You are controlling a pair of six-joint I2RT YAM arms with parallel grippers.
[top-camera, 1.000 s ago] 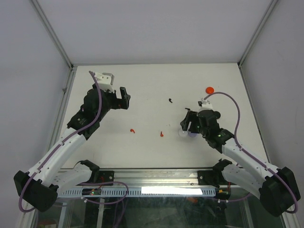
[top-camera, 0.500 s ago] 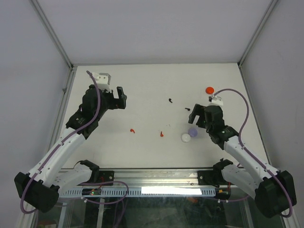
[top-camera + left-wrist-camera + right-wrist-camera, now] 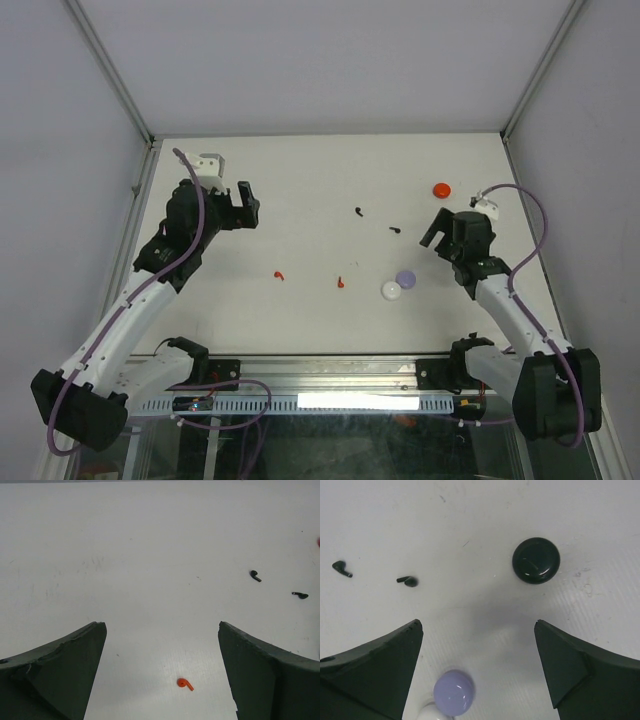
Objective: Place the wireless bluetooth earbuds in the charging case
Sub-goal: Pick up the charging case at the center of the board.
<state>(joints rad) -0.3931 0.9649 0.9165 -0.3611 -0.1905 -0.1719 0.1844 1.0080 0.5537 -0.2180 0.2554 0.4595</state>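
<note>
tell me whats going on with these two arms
Two robot arms are meant to put earbuds into cases. Neither holds anything: the left gripper hangs open with a red earbud ahead of it, the right gripper open near the lilac case and white case. Two black earbuds and a black case lie on the table.

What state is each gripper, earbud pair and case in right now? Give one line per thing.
left gripper: open, empty.
right gripper: open, empty.
black earbuds: lying loose, apart, outside any case.
red earbuds: lying loose, apart, outside any case.
black case: shut.
lilac case: shut, beside the white one.
white case: looks shut.
red case: looks shut.
</note>
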